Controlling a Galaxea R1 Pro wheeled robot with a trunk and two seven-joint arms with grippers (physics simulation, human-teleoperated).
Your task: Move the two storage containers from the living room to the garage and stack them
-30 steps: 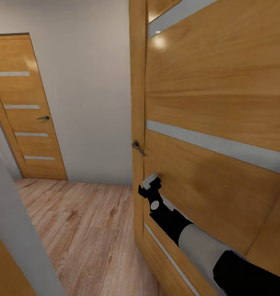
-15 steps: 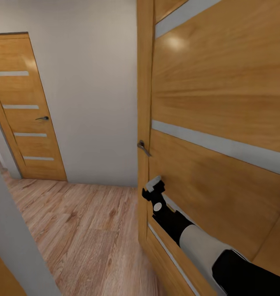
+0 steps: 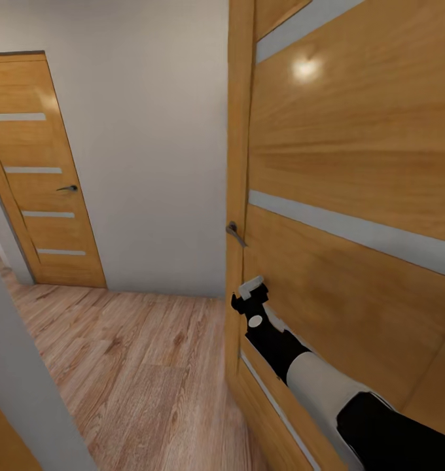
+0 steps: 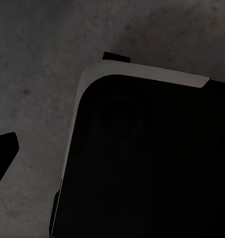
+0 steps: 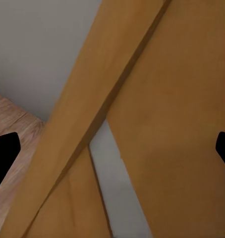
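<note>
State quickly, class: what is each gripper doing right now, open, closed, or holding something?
Left gripper: cannot be told; one dark tip shows over grey floor.
Right gripper: open, jaws spread wide, holding nothing, facing the wooden door.

No readable text — no labels, numbers, signs.

Wooden doors (image 3: 353, 196), plank floor (image 3: 137, 366)

Open door (image 3: 353, 196) right, hallway floor (image 3: 137, 366) free
</note>
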